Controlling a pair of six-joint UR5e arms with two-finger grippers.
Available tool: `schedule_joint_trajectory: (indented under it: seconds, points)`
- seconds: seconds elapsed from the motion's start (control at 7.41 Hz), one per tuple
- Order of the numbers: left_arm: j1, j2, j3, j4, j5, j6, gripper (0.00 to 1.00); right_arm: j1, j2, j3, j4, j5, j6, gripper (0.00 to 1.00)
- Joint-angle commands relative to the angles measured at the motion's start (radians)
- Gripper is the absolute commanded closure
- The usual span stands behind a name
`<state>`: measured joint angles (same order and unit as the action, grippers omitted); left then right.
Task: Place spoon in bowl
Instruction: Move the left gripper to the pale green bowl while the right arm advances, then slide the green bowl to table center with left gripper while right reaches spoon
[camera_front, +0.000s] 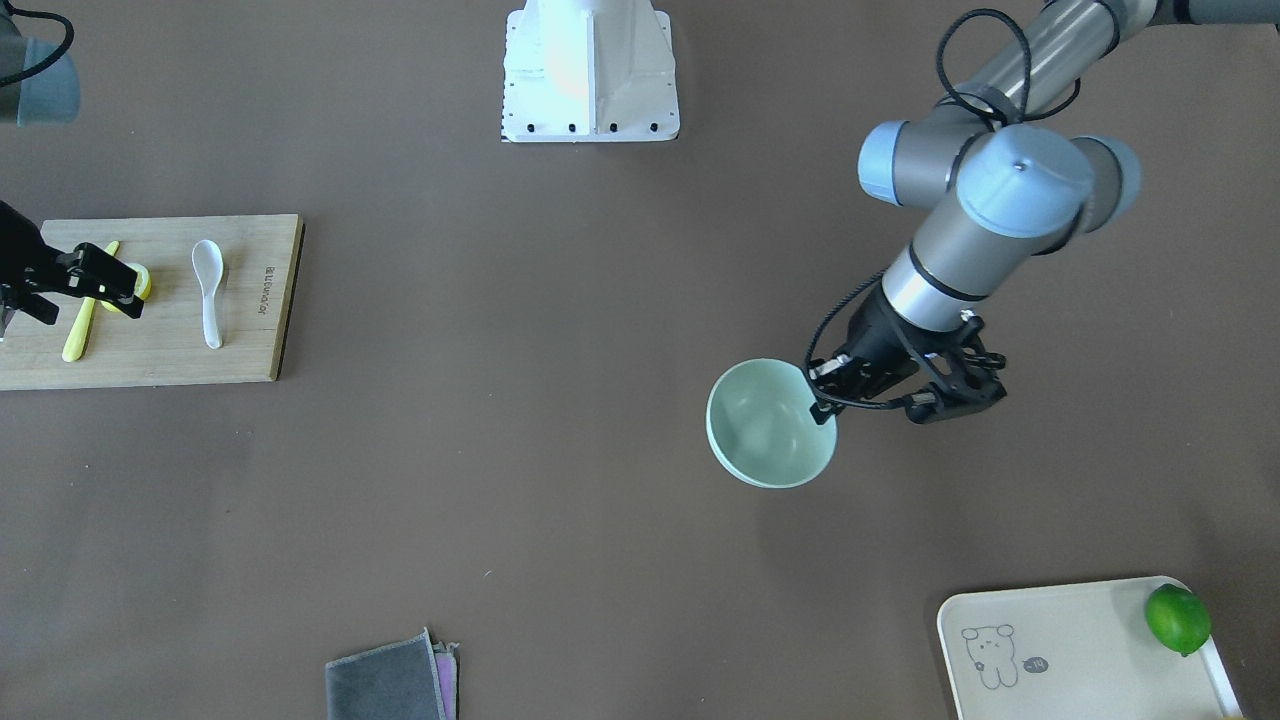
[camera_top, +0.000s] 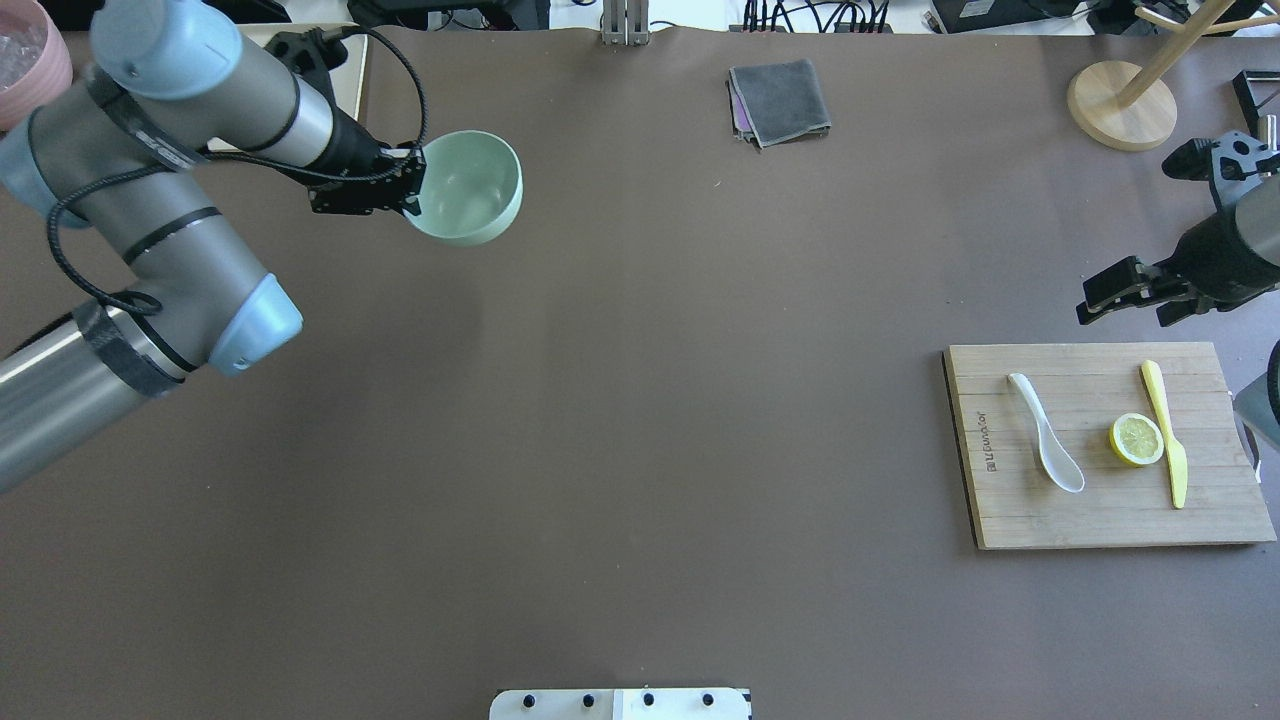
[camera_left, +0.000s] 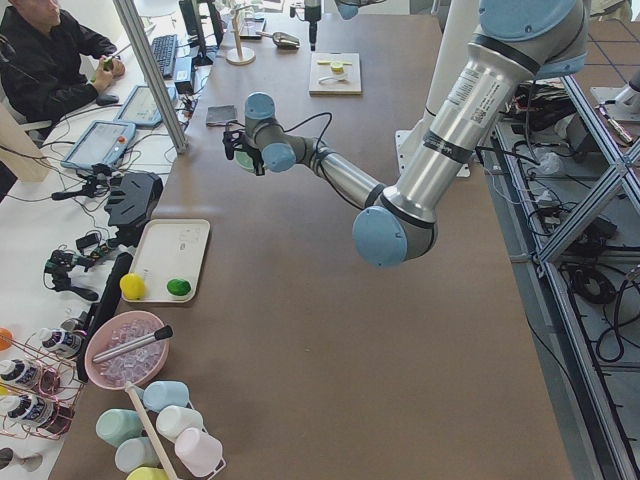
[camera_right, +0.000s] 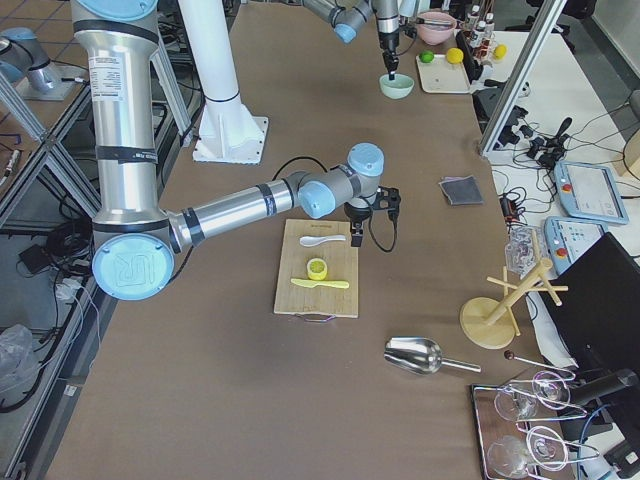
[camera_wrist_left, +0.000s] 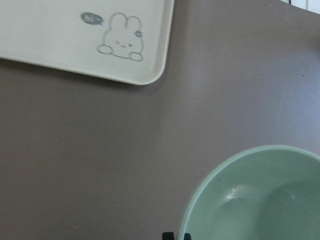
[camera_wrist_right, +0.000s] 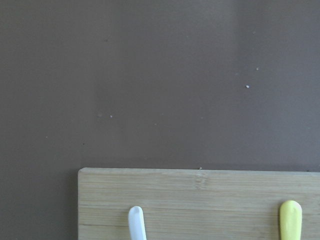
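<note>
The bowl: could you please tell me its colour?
The bowl is plain pale mint green, clearest in the overhead exterior view.

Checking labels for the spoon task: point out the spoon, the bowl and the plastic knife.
spoon (camera_top: 1042, 430): overhead exterior view, mid-length, where the handle widens into the scoop.
bowl (camera_top: 470, 180): overhead exterior view, bare inside surface.
plastic knife (camera_top: 1159, 410): overhead exterior view, upper half of its length, just above the lemon half.

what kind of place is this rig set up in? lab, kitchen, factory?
Most likely a robotics lab workcell, not a kitchen. An operator sits at a desk beside the table, teach pendants lie on that desk, and aluminium framing stands at the table's edge.
</note>
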<state>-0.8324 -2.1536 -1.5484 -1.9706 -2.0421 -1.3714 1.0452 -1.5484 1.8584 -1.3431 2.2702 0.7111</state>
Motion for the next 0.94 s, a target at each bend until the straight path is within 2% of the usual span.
schedule_joint_trajectory:
  seconds: [0.0, 0.13, 0.54, 0.81]
  points:
    - [0.126, -0.052, -0.007, 0.054, 0.141, -0.104, 1.0, -0.098, 0.002, 0.002, 0.057, -0.059, 0.019, 0.0]
    - [0.172, -0.08, -0.007, 0.08, 0.193, -0.145, 1.0, -0.135, 0.004, -0.005, 0.079, -0.089, 0.021, 0.0]
    - [0.284, -0.115, -0.006, 0.107, 0.273, -0.237, 1.0, -0.183, 0.033, -0.024, 0.073, -0.09, 0.027, 0.0]
    - [0.317, -0.115, -0.006, 0.119, 0.306, -0.241, 1.0, -0.197, 0.042, -0.094, 0.078, -0.095, 0.025, 0.0]
